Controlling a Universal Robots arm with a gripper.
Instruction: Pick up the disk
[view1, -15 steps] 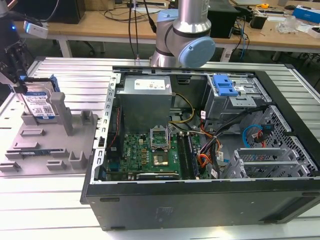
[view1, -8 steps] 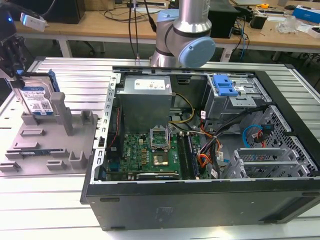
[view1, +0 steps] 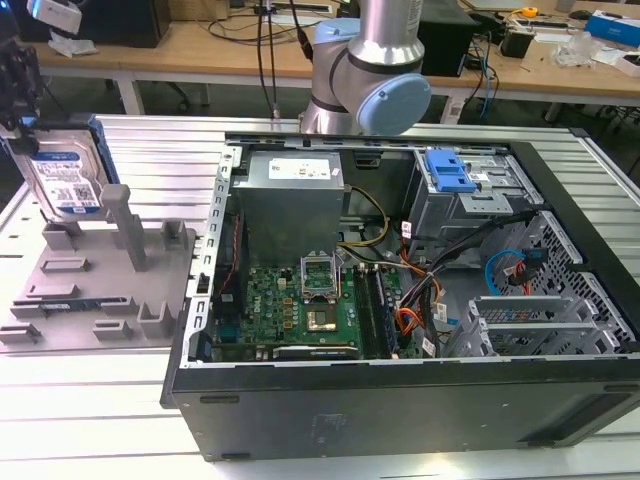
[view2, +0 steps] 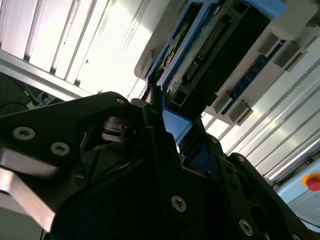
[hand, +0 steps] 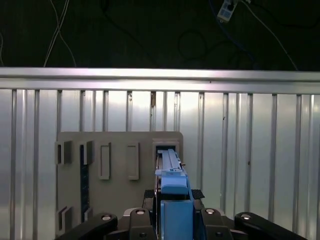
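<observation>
black gripper (hand: 172, 227): fingers clamped on flat silver blue-railed hard disk (view1: 62, 172) | disk: upright over grey plastic holder (view1: 95, 275), exterior view's left | open black computer case (view1: 400, 400): right, green motherboard (view1: 300, 305) inside

One disk (view1: 62, 172), one grey holder (view1: 95, 285), one computer case (view1: 400, 300)

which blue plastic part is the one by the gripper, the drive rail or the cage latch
The blue plastic side rail of the silver rectangular hard drive, between the gripper jaws above the grey plastic holder. The blue plastic cage latch sits apart, inside the black computer case.
</observation>
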